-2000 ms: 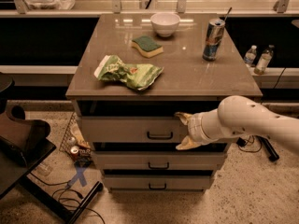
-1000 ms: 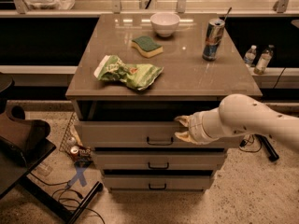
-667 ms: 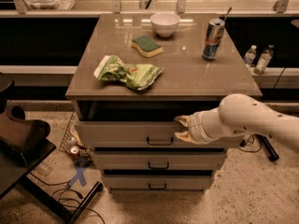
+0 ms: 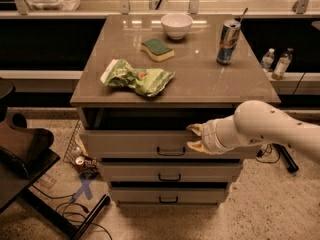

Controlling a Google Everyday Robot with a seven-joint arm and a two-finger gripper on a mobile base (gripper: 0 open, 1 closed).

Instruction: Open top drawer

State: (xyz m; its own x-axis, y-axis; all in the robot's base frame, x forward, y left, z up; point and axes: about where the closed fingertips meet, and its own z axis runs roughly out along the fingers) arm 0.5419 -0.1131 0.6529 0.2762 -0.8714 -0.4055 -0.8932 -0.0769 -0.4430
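Note:
The top drawer (image 4: pixel 130 145) is the widest grey-beige front under the tabletop, with a small black bar handle (image 4: pixel 171 152) at its centre. It stands pulled out a little, with a dark gap above it. My gripper (image 4: pixel 195 138), on a white arm coming in from the right, is at the drawer front just right of the handle. One finger (image 4: pixel 193 129) lies over the front's top edge and the other (image 4: pixel 196 147) lies against its face, so the gripper is closed on the front panel.
Two narrower drawers (image 4: pixel 170 173) sit below. On the tabletop (image 4: pixel 200 79) are a green crumpled bag (image 4: pixel 137 78), a sponge (image 4: pixel 157 49), a white bowl (image 4: pixel 176 25) and a can (image 4: pixel 228 42). A dark chair (image 4: pixel 22 149), cables and cans lie on the floor at left.
My gripper has stayed in place at the top drawer and has closed on the front.

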